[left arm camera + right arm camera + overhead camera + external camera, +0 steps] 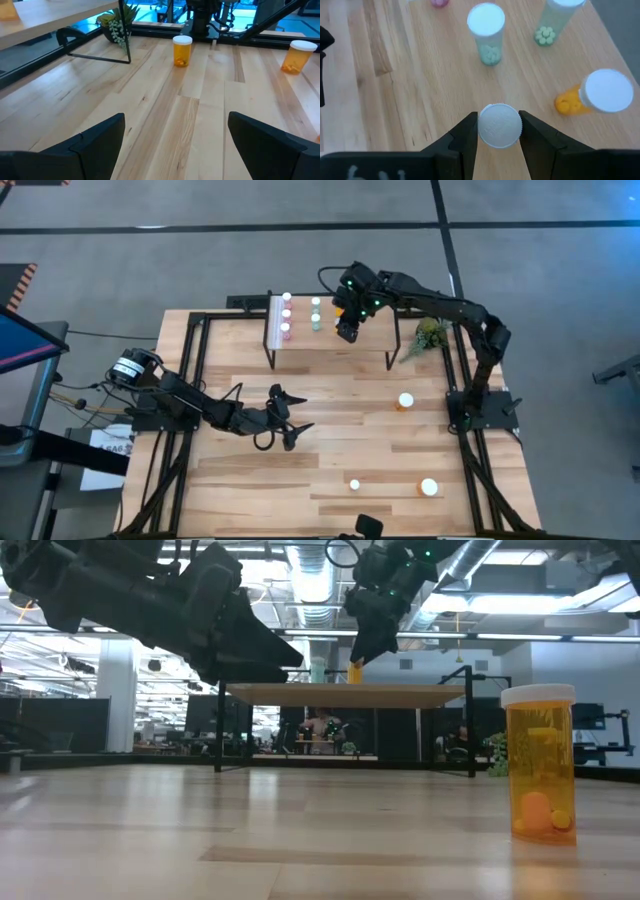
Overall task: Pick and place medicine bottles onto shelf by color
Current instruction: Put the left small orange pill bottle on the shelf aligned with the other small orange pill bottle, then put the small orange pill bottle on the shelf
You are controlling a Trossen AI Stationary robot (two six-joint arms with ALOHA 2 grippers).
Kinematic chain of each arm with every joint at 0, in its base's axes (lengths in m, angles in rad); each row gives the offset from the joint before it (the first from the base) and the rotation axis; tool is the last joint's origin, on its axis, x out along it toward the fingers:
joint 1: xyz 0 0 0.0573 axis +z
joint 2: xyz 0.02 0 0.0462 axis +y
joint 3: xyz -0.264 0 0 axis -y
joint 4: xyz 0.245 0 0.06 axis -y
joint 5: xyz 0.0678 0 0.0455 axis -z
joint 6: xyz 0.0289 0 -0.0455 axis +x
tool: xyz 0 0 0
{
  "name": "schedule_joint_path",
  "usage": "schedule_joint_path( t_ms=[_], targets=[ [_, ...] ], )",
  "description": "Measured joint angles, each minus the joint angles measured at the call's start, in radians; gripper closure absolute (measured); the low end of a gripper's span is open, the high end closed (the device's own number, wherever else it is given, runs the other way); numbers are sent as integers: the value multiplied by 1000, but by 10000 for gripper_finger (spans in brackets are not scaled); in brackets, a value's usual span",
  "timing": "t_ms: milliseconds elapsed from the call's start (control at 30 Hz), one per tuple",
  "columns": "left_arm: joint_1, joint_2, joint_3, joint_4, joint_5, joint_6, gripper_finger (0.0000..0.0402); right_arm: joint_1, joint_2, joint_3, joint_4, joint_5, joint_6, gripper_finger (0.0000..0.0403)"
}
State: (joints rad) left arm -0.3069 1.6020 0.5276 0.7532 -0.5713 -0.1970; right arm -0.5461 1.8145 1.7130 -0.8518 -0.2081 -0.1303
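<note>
A: The right gripper [499,131] hangs over the shelf [370,340], its fingers [465,132] clamped on the white cap of a bottle [499,125]. The low view shows that bottle's body as orange, just above the shelf board.

B: And the neighbours?

A: Another orange bottle [592,95] already stands on the shelf right beside the held one; two teal-green bottles [487,32] stand farther along the shelf, and the pink bottles [286,313] are in a row at the shelf's white-strip end.

B: So the robot should lower the bottle straight down next to its orange mate, keep it upright, leave a gap so the fingers do not knock the neighbour, and release only once the base sits flat.

A: That seems the careful way. The left gripper [285,417] waits in front of the shelf, low over the wooden surface [330,410], its fingers spread wide and empty.

B: What remains off the shelf?

A: Two wide orange bottles [405,401] and a small white-capped one [354,484] stand on the surface, well apart from the shelf. A small green plant [430,335] sits just beside the shelf's right end. Behind the shelf, the low view shows an open office hall with ceiling ducts and strip lights.
</note>
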Motion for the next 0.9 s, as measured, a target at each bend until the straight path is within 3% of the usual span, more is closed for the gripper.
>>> schedule_joint_path(
  t_ms=[267,633,900],
  targets=[
    [0,0,0,0,11,-2,58,0,0,0,-8,-1,0,239],
    [0,0,0,0,12,-3,58,0,0,0,-4,-1,14,162],
    [0,0,0,0,12,-3,58,0,-5,0,-15,-2,11,157]
  ],
)
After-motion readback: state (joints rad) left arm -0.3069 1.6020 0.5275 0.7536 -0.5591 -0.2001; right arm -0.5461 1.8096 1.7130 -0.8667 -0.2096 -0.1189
